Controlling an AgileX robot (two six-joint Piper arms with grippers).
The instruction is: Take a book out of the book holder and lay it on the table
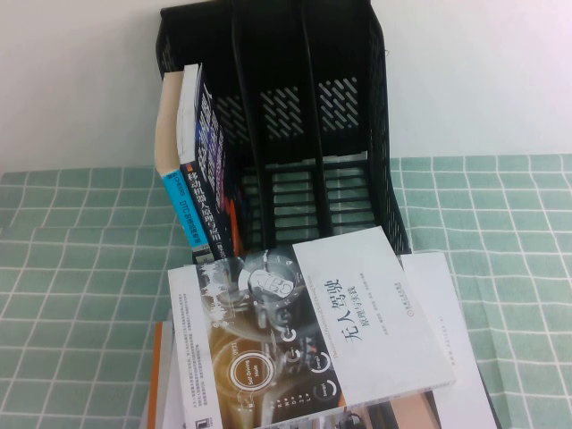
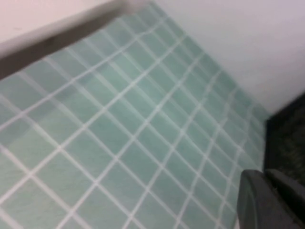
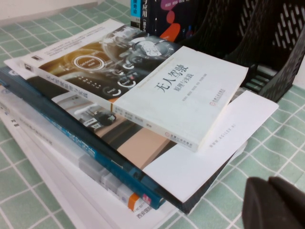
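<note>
The book [image 1: 313, 331], half white with a black title and half dark with glowing dials, lies flat on top of a stack in front of the book holder [image 1: 295, 116]. The right wrist view shows the book [image 3: 143, 86] and the holder [image 3: 271, 43] behind it. My right gripper [image 3: 267, 183] is shut and empty, well above the green grid table [image 3: 267, 143], apart from the stack's corner. My left gripper [image 2: 263, 174] is shut and empty over the bare table [image 2: 119, 143], with the holder's dark side [image 2: 288, 138] beside it. Neither gripper shows in the high view.
One blue-spined and one black-spined book stand leaning in the holder's left slot; its other two slots are bare. Under the book lie a large white sheet [image 3: 224, 138], a blue-spined book [image 3: 95, 162] and more white papers. Open cloth [image 1: 80, 250] lies to the left and right.
</note>
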